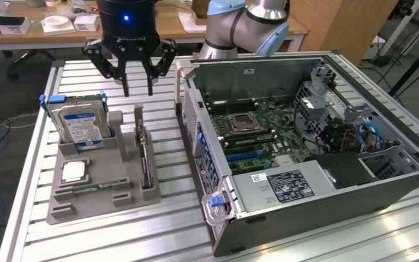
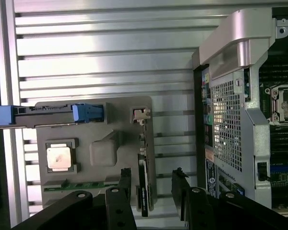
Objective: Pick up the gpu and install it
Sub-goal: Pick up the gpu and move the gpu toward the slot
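The gpu (image 1: 144,162) stands on its edge in a slot of the grey holder (image 1: 115,180), its silver bracket end toward the far side of the table. In the wrist view the gpu (image 2: 143,188) appears as a thin dark strip between the two black fingers (image 2: 126,178). My gripper (image 1: 137,91) hangs open above the holder, well clear of the card and holding nothing. My gripper (image 2: 152,173) straddles the line of the card from above. The open computer case (image 1: 304,153) lies at the exterior view's right with its motherboard (image 1: 268,128) exposed.
In the same holder a hard drive (image 1: 82,124) in a blue carrier stands upright, with a processor chip (image 1: 73,171) and a green memory stick (image 1: 96,187) lying nearer. The case wall (image 2: 230,96) rises close beside the holder (image 2: 105,153). Slatted aluminium table all around.
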